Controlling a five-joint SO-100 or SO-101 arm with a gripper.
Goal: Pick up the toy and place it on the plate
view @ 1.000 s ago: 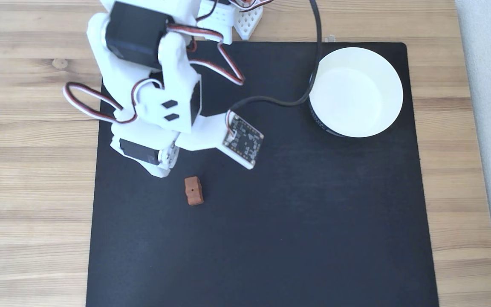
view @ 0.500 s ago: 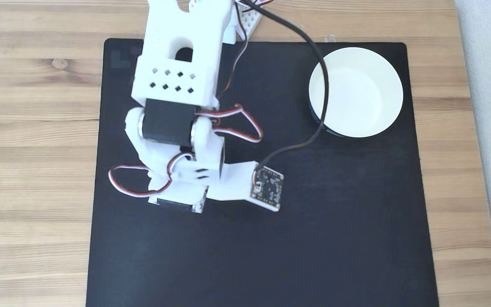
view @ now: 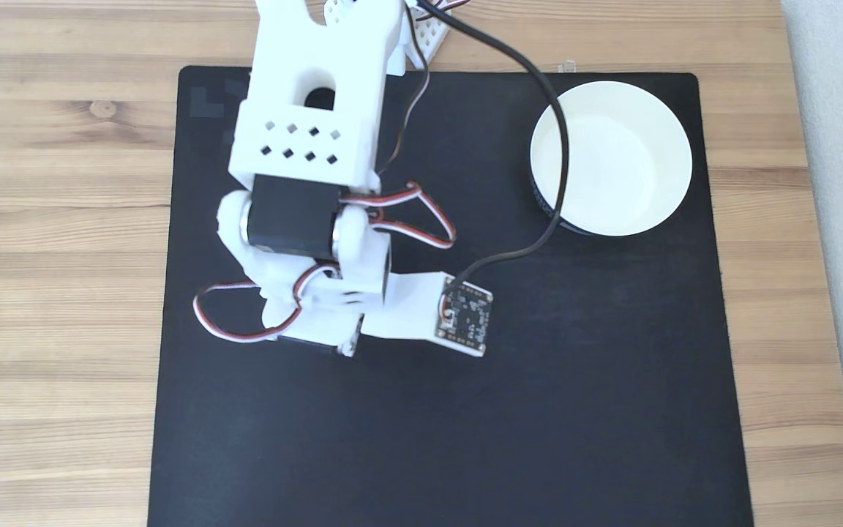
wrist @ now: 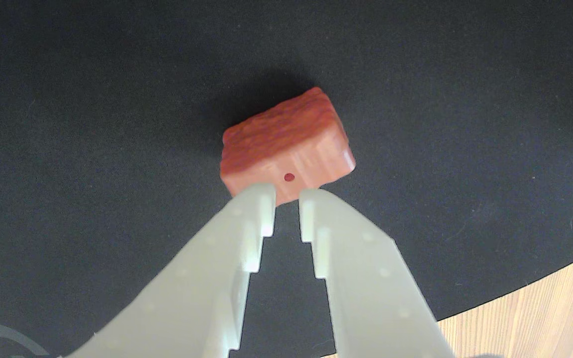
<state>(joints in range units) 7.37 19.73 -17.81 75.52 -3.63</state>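
Hovering just short of the toy (wrist: 286, 146), the gripper (wrist: 286, 201) is pointing toward twelve o'clock in the wrist view, its jaws parted by a narrow gap and grasping nothing. The toy is lying on the black mat (wrist: 67, 124), its dotted face turned toward the fingertips. The gap is looking narrower than the block, so pressing on could shove the toy away instead of straddling it. Counting things: one toy, one plate (view: 674, 143) sitting at about two o'clock on the mat in the fixed view, one arm (view: 304, 146).
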